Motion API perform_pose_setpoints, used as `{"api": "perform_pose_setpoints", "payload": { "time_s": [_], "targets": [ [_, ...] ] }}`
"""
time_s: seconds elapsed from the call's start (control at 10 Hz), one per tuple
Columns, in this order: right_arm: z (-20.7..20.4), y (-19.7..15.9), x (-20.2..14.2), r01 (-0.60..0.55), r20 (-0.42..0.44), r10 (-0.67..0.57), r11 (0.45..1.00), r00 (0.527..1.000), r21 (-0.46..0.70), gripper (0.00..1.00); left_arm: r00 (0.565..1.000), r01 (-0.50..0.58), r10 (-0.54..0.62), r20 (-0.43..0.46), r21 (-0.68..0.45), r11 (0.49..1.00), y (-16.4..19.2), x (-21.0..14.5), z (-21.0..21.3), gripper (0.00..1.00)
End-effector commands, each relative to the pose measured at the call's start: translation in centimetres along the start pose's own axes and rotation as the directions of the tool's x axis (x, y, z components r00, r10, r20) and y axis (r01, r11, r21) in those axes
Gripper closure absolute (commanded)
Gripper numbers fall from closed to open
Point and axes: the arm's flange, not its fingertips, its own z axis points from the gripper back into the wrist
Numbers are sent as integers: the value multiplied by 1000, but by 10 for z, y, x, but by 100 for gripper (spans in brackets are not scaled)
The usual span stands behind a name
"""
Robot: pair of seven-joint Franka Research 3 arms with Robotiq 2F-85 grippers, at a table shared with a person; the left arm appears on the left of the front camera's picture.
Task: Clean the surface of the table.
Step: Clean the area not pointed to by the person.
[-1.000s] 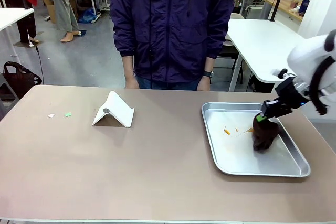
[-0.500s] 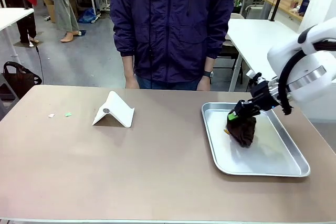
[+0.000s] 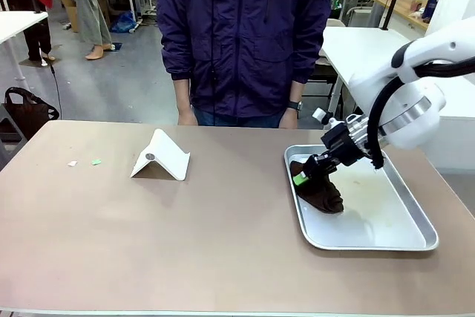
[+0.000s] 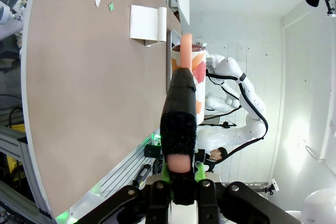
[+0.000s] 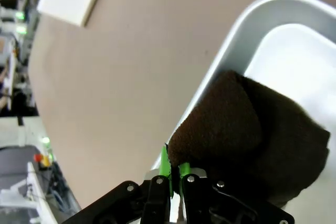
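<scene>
The left gripper [image 4: 180, 170] is closed tight around the black foam-wrapped pink handle of a patterned mug; the tan table [image 3: 223, 243] spans the whole width in front of a standing person [image 3: 245, 35]; near its far left edge lie a white scrap [image 3: 72, 163] and a green scrap [image 3: 96, 161]; further right stands a white folded stand [image 3: 159, 155]; on the table's right part sits a metal tray [image 3: 371, 245], where the right gripper [image 3: 302, 177], jaws drawn together, pinches a dark brown cloth [image 3: 320, 192] resting at the tray's left end.
</scene>
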Motion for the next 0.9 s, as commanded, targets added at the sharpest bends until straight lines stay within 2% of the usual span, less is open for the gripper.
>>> {"api": "perform_pose_setpoints", "payload": {
  "time_s": [0.0, 0.5, 0.7, 0.8],
  "targets": [
    [8, -1, -6, -51, -89, 47, 998, 995, -46, 93, 1000, -7, 7, 8, -4, 1000, -5, -2, -1, 82],
    [35, -36, -20, 103, 15, -102, 989, 995, -109, 93, 1000, -7, 7, 8, -4, 1000, -5, -2, -1, 82],
    [45, -54, -27, 198, 52, -192, 962, 980, -186, 93, 1000, -7, 7, 8, -4, 1000, -5, -2, -1, 82],
    [59, -65, -33, 267, 99, -251, 936, 963, -228, 93, 1000, -7, 7, 8, -4, 1000, -5, -2, -1, 82]
  ]
}}
